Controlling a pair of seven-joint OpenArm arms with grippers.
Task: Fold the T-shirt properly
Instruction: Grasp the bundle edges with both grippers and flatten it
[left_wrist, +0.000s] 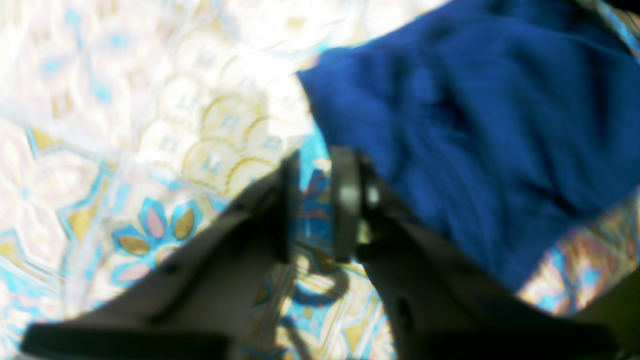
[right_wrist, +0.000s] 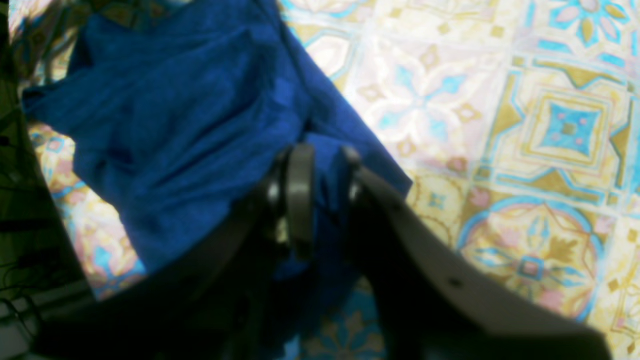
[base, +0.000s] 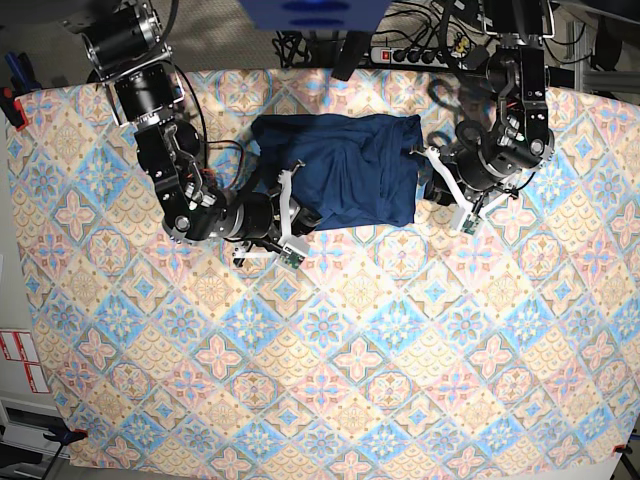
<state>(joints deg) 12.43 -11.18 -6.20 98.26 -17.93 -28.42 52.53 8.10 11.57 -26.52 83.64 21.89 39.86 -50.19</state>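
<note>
The dark navy T-shirt (base: 345, 170) lies as a rumpled, roughly rectangular bundle at the back middle of the patterned table. In the right wrist view my right gripper (right_wrist: 325, 200) is shut on a fold of the T-shirt (right_wrist: 190, 125) at its edge; in the base view this gripper (base: 290, 197) sits at the shirt's front left corner. My left gripper (left_wrist: 315, 200) is nearly shut just beside the T-shirt (left_wrist: 475, 125), and only tablecloth shows between its fingers. In the base view the left gripper (base: 428, 172) is at the shirt's right edge.
A tiled-pattern tablecloth (base: 330, 360) covers the whole table. A power strip (base: 410, 50) and cables lie along the back edge behind the shirt. A red clamp (base: 10, 100) holds the cloth at the left edge. Both arm bases stand at the back corners.
</note>
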